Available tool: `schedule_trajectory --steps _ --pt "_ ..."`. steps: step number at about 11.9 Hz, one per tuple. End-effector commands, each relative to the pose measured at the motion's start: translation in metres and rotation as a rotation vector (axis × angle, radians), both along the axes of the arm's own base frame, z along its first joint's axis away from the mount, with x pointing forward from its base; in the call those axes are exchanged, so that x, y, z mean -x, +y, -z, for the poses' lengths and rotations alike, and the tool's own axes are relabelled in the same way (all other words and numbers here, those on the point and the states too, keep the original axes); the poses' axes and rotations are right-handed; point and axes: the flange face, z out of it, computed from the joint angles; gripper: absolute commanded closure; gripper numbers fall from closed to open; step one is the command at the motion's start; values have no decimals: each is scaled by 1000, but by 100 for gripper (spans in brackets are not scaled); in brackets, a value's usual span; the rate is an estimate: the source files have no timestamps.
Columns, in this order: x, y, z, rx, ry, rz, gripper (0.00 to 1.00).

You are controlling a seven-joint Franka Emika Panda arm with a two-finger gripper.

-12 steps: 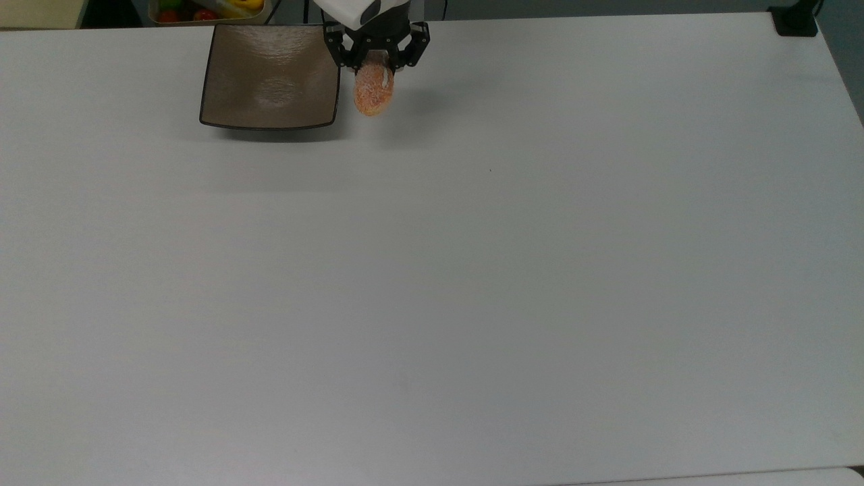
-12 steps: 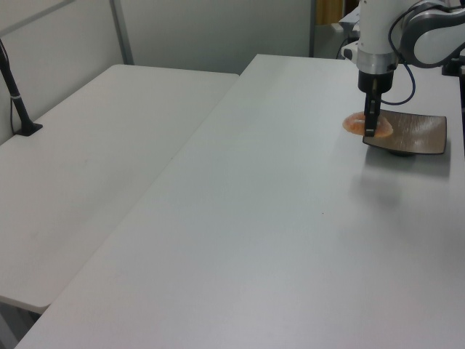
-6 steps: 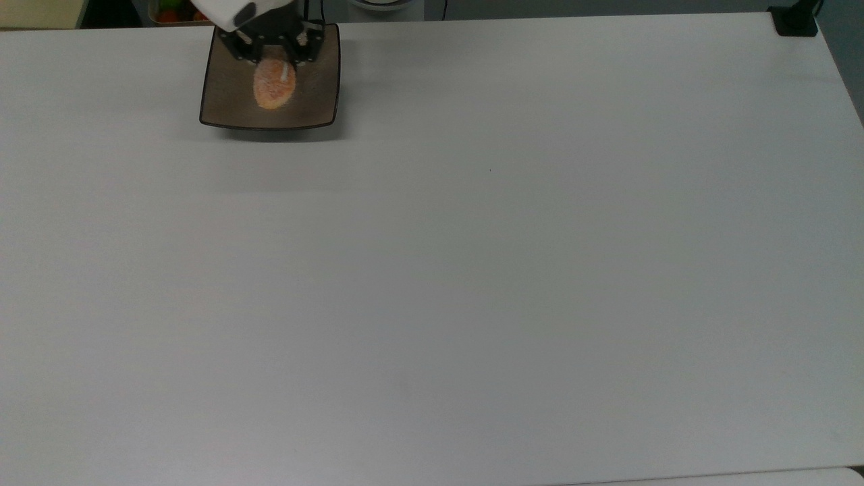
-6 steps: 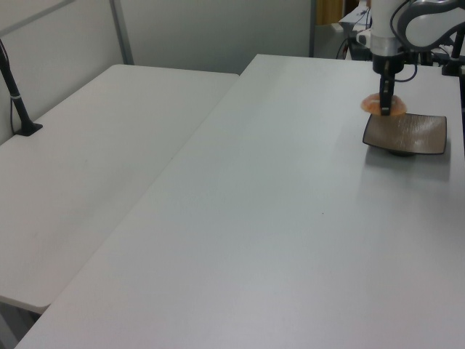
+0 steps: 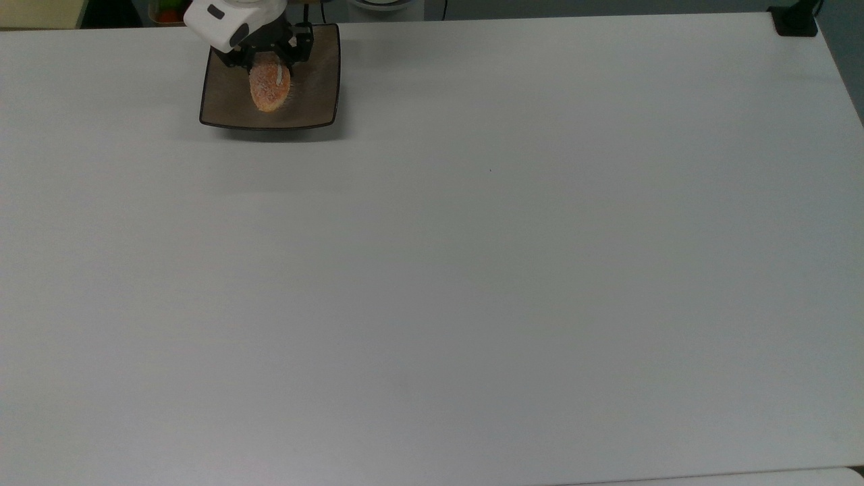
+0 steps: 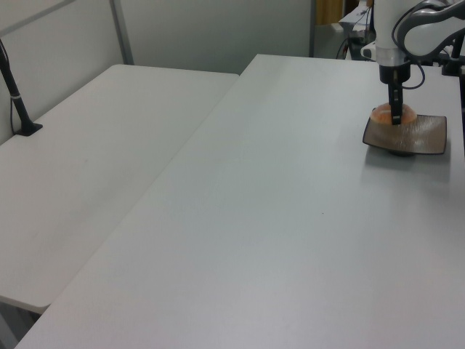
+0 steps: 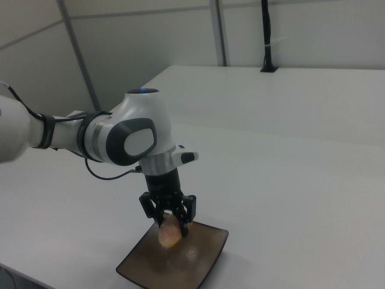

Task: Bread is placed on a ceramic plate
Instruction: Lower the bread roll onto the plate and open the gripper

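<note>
since a second ago the claw [image 5: 270, 62] has carried the bread [image 5: 270, 88] from beside the ceramic plate [image 5: 229, 111], off the edge on the top view's right, to over the plate's inside, and in the last half second it has shifted only slightly there. its two fingers are clamped on the bun's far end, toward the plate's back edge. the bread's long axis runs from the plate's back edge toward its front edge in the top view, free end pointing at the front edge. in the right view the bun [image 7: 170, 233] hangs tilted just over the plate [image 7: 198, 265]; whether it touches cannot be told. the plate sits on the white counter [image 5: 472, 270].
</note>
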Motion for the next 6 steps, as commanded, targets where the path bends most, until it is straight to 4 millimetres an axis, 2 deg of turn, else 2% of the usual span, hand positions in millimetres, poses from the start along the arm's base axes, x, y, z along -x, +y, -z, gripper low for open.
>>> schedule_trajectory --steps 1,6 --pt "3 -1 22 9 60 -22 36" --pt "3 -1 23 7 64 -21 21"
